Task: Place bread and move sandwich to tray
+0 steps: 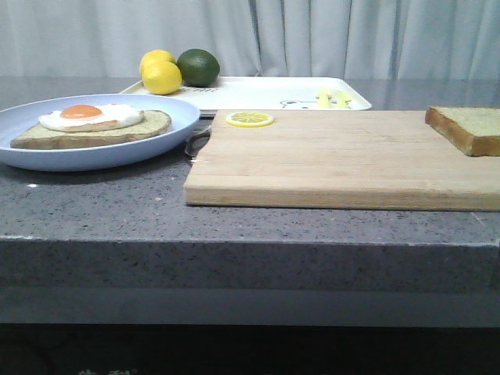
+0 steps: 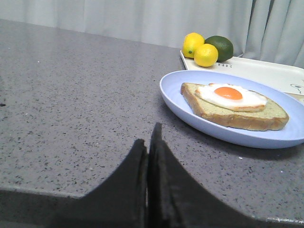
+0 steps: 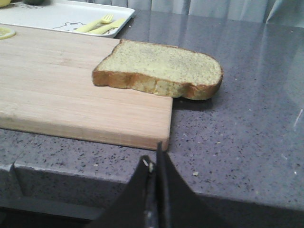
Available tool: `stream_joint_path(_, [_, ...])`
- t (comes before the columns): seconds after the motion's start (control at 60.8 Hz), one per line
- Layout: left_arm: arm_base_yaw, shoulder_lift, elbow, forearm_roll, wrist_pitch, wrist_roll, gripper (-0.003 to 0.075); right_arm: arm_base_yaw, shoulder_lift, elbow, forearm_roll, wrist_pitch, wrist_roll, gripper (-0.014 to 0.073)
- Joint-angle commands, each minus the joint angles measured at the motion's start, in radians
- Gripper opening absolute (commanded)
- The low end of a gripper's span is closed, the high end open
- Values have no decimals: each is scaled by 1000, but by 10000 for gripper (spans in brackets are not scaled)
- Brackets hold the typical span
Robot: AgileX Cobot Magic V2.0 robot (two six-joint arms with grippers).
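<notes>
The bread [image 1: 469,128] lies on the right end of the wooden cutting board [image 1: 336,160], partly overhanging its edge; it also shows in the right wrist view [image 3: 161,71]. The sandwich [image 1: 94,125], a brown slice with a fried egg, sits on the pale blue plate [image 1: 47,152] at the left, also in the left wrist view [image 2: 235,104]. The white tray [image 1: 266,94] lies behind the board. My left gripper [image 2: 148,142] is shut and empty, near the plate. My right gripper [image 3: 155,159] is shut and empty, in front of the bread. Neither gripper shows in the front view.
Two lemons [image 1: 160,74] and an avocado [image 1: 198,66] sit on the tray's left end. A lemon slice [image 1: 250,119] lies on the board's far edge. Yellow cutlery [image 3: 99,24] lies on the tray. A grey curtain hangs behind the counter.
</notes>
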Motion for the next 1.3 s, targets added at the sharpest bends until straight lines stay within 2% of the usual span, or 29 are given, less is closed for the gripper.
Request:
stream_joint_path(0.0, [2, -20, 5, -8, -84, -7, -18, -5, -23, -3, 4, -76, -2, -109])
stream_joint_path(0.723, [2, -20, 5, -8, -84, -7, -18, -5, -23, -3, 4, -78, -2, -109])
stream_joint_path(1.085, [2, -20, 5, -8, -84, -7, -18, -5, -23, -3, 6, -131, -2, -109])
stream_joint_path(1.282, [2, -20, 5, -8, -89, -7, -18, -5, -23, -3, 48, -133, -2, -109])
